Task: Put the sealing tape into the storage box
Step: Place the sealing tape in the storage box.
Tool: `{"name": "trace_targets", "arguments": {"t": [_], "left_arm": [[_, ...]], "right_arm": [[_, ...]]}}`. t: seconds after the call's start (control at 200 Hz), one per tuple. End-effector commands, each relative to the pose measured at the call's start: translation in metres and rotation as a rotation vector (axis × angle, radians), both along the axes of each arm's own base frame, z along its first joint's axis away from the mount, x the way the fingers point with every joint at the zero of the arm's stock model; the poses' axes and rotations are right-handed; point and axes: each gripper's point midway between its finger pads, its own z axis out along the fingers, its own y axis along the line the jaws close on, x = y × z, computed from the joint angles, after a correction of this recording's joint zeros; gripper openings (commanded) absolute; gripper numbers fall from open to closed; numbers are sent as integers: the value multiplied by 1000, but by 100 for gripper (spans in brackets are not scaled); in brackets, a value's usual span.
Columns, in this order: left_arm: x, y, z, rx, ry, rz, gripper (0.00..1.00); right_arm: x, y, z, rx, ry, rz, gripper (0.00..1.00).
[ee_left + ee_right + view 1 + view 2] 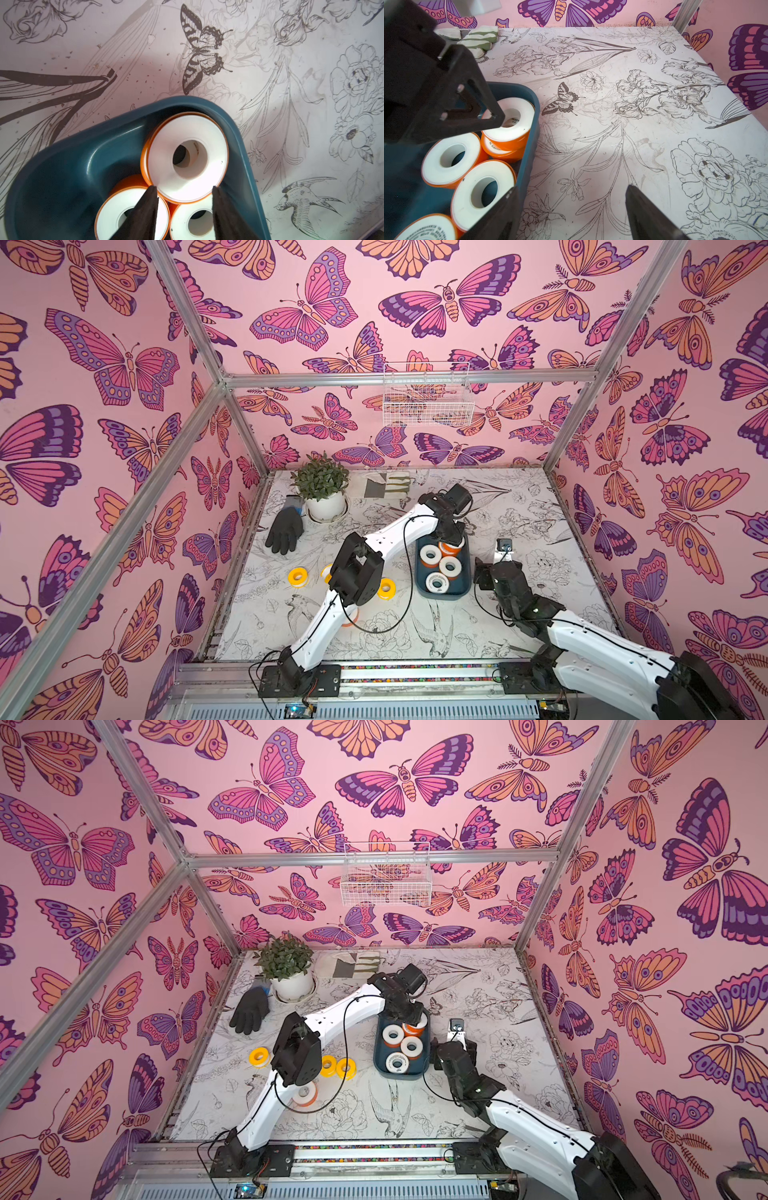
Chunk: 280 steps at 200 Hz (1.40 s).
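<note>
The teal storage box [442, 595] sits right of the table's centre and holds several orange-spooled rolls of sealing tape [430, 556]. My left gripper [184, 187] hovers over the box's far end, open, with nothing between its fingers. Just past its tips, one roll [187, 158] lies tilted on top of the others. Three yellow rolls [259, 1057] [328, 1065] [346, 1068] and an orange one [305, 1094] lie loose on the table to the left, near the left arm. My right gripper [572, 187] hangs open and empty over bare table beside the box's right wall [533, 97].
A potted plant [322, 489], a black glove [286, 529] and folded cloths [388, 485] lie along the table's back left. A white wire basket [428, 393] hangs on the back wall. Metal frame posts stand at the table's corners.
</note>
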Motion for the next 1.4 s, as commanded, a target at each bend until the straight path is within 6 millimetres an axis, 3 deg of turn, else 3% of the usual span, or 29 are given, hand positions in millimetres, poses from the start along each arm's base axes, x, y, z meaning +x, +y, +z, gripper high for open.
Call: {"name": "trace_targets", "arguments": {"t": [0.0,0.25,0.586,0.936,1.397], "left_arm": [[3,8,18,2,-30,4,39],[10,3,15,5,-44,2,37],[18,10,-6,79,-52,12,61],[21,17,-27,124,-29,23,61],[16,25,-29,147,-14,19,59]], "right_arm": [[3,0,7,12,-7,-15,84],[3,0,7,9,-4,-14,83],[3,0,7,10,-7,-15,84],[3,0,7,10,-7,-15,84],[4,1,7,9,-5,-13,84]]}}
